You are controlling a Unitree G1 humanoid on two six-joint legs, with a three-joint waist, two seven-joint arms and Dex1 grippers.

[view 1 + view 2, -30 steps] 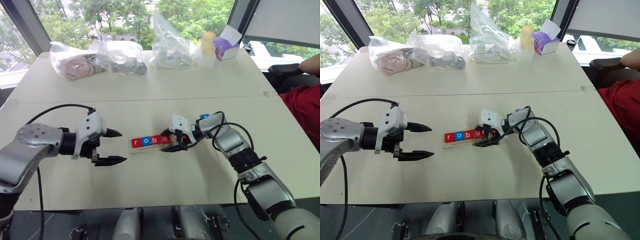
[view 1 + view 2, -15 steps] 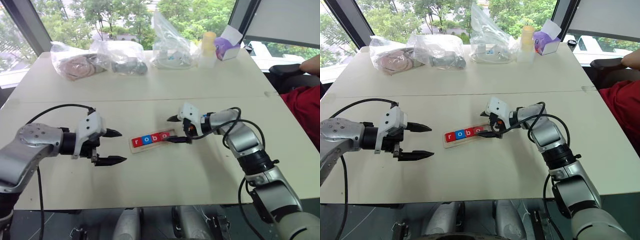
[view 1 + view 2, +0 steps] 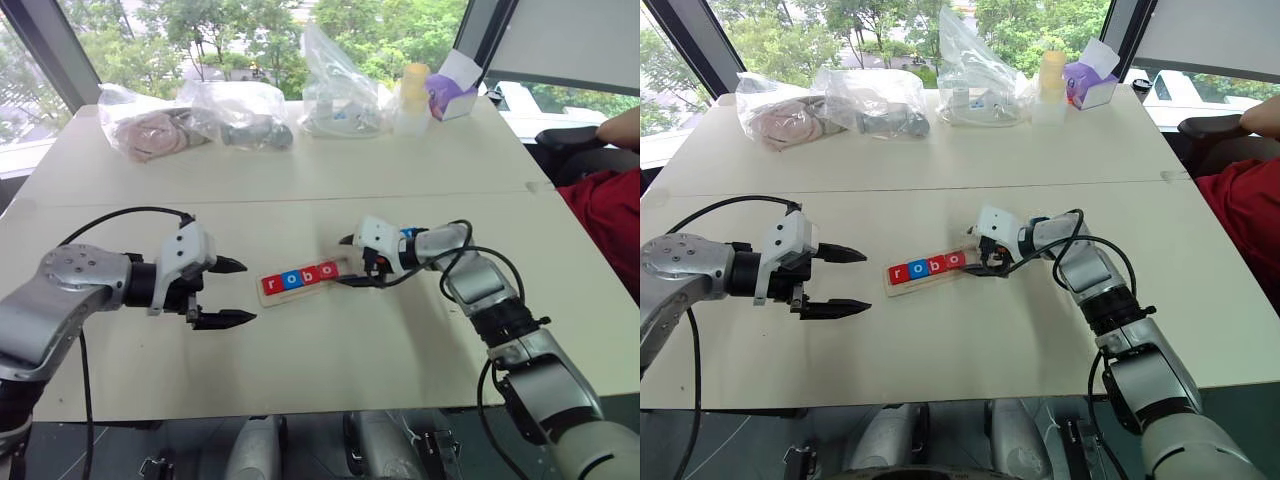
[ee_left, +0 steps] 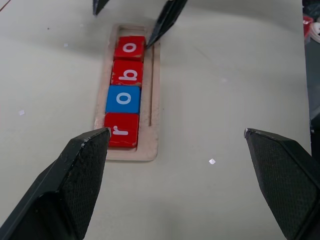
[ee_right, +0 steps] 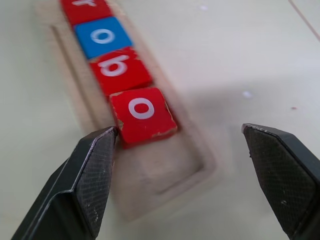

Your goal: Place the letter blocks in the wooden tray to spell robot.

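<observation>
The wooden tray [image 3: 303, 280] lies near the middle of the counter [image 3: 300, 190], slightly slanted. Four letter blocks [image 4: 125, 90] sit in it in a row: a red r [image 4: 121, 131], a blue o [image 4: 123, 98], a red b [image 4: 127, 73] and a red o [image 4: 130, 48]. The slot past the last red o, at the tray's right end, is bare wood.

The right gripper [image 3: 356, 262] hovers at that right end of the tray with its fingers spread wide and nothing between them; one fingertip [image 5: 95, 155] is just beside the corner of the last red o, though I cannot tell whether it touches. The left gripper [image 3: 232, 292] hangs to the left of the tray, apart from it, its fingers wide apart and holding nothing.

At the far edge of the counter lie clear plastic bags [image 3: 200, 120], a pale bottle [image 3: 414, 92] and a purple box [image 3: 452, 95]. A person's red sleeve [image 3: 610, 215] shows at the right.
</observation>
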